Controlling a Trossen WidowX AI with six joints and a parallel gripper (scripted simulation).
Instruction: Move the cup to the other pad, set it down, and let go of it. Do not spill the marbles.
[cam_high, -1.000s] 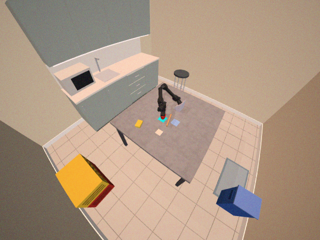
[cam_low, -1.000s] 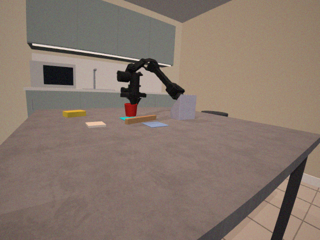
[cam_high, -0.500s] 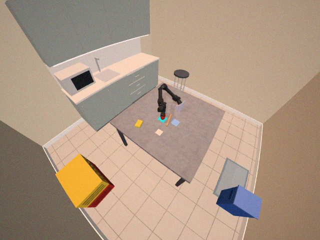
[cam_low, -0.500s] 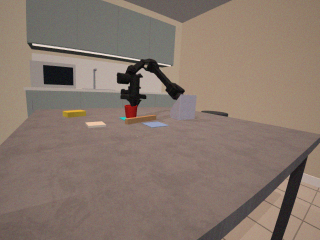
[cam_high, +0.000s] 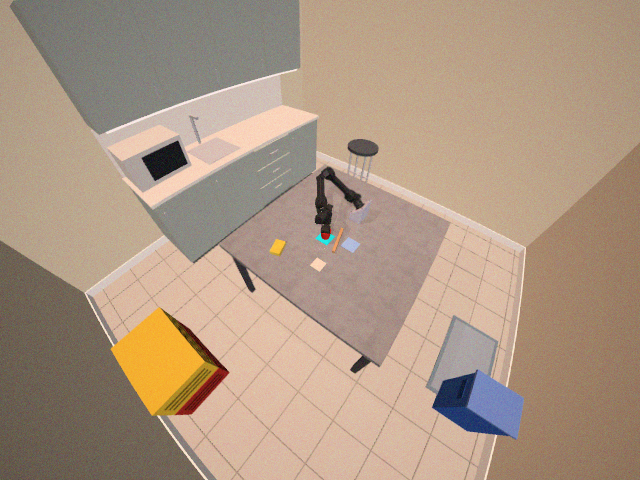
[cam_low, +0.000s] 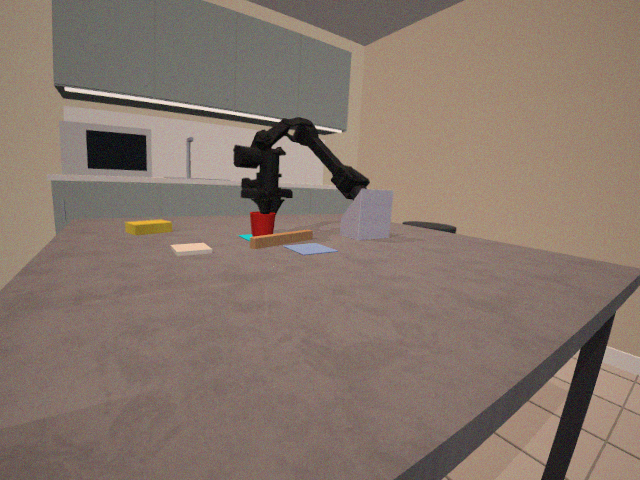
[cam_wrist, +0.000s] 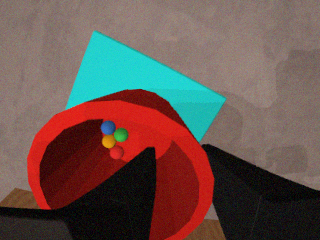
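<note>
On the table: 1 cup (cam_wrist: 120, 160), 4 marbles (cam_wrist: 114, 139), 2 pads (cam_high: 324, 238) (cam_high: 351, 244), 3 blocks (cam_high: 278, 246).

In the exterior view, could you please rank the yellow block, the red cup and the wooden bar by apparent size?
1. wooden bar
2. yellow block
3. red cup
The bar stands nearer the camera, so true sizes are unsure.
</note>
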